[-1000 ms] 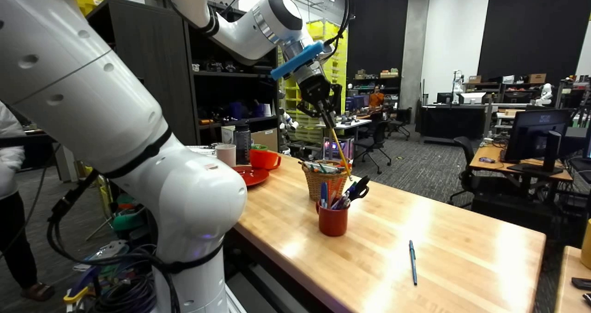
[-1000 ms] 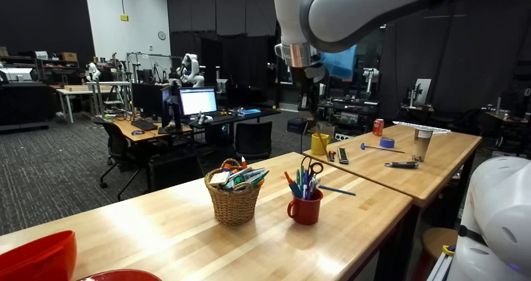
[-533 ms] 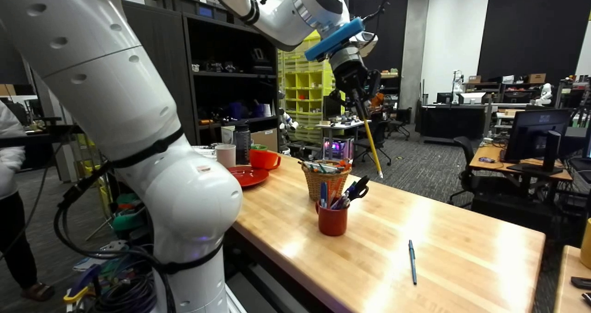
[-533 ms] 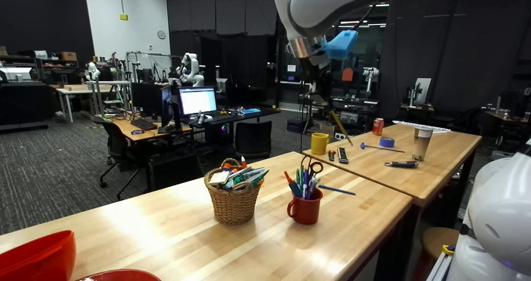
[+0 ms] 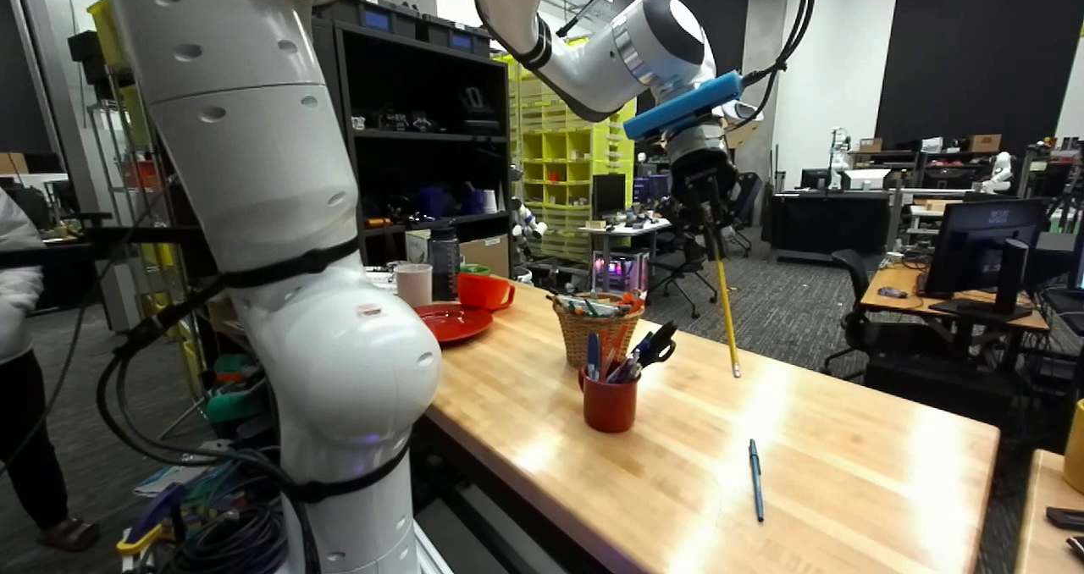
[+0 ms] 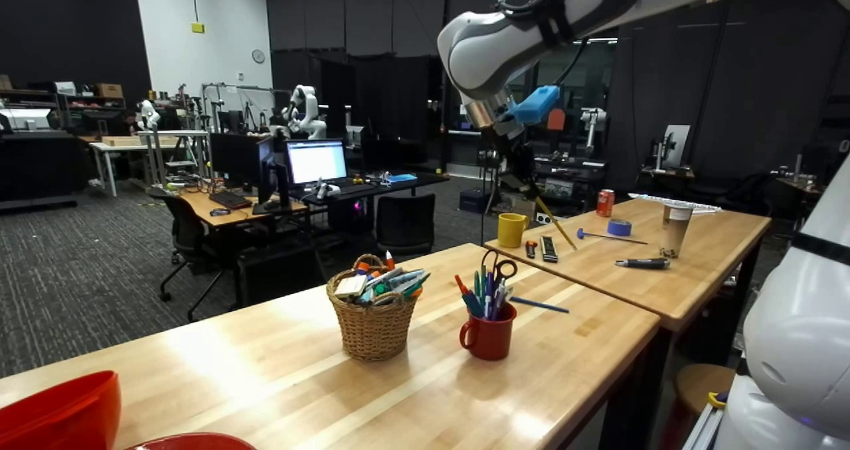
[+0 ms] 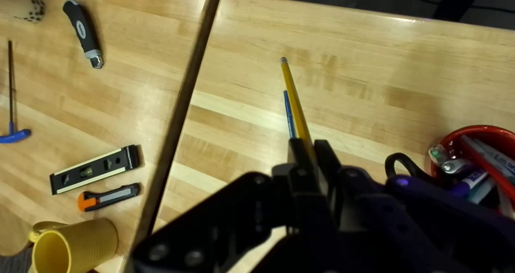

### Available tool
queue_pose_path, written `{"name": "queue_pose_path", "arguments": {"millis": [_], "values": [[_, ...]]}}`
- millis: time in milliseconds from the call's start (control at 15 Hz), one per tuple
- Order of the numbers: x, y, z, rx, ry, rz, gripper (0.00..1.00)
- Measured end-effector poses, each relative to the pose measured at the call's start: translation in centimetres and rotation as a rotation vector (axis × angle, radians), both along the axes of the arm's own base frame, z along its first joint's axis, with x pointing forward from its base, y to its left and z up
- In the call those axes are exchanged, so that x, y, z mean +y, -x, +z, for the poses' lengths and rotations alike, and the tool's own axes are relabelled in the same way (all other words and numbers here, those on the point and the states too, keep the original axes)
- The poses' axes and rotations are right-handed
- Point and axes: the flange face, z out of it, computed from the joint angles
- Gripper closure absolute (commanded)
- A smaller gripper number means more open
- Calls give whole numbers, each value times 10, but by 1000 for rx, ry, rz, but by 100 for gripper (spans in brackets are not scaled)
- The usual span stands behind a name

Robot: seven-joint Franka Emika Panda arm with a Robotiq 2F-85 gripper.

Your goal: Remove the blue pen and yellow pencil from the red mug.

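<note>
Wooden desk (image 5: 855,438), glossy top. Wicker basket (image 6: 373,327) on it, full. Pincer (image 7: 309,146) above desk, pinching yellow pencil (image 5: 727,316). Red mug (image 5: 610,406) upright near basket, scissors (image 5: 655,347) and several pens (image 6: 489,296) inside. Pencil tilted, silvery end down, well clear of mug. Blue pen (image 5: 756,481) lying flat on desk, out of mug and well apart from it.

I've got the arm (image 5: 262,159) arched up and outward, partly past the top edge of an exterior view. The wrist (image 5: 669,41) is bent so that my jaws point steeply downward. In the wrist view, the black fingers (image 7: 326,154) stand clamped, a narrow gap between them.
</note>
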Motion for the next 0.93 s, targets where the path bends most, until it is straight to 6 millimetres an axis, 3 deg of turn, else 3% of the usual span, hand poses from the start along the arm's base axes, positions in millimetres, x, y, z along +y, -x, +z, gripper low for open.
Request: {"name": "queue_pose_path", "arguments": {"millis": [200, 400, 933], "values": [[2, -1, 0, 2, 1, 3, 98], [1, -15, -9, 25, 1, 0, 98], [-3, -96, -48, 128, 16, -35, 98]]}}
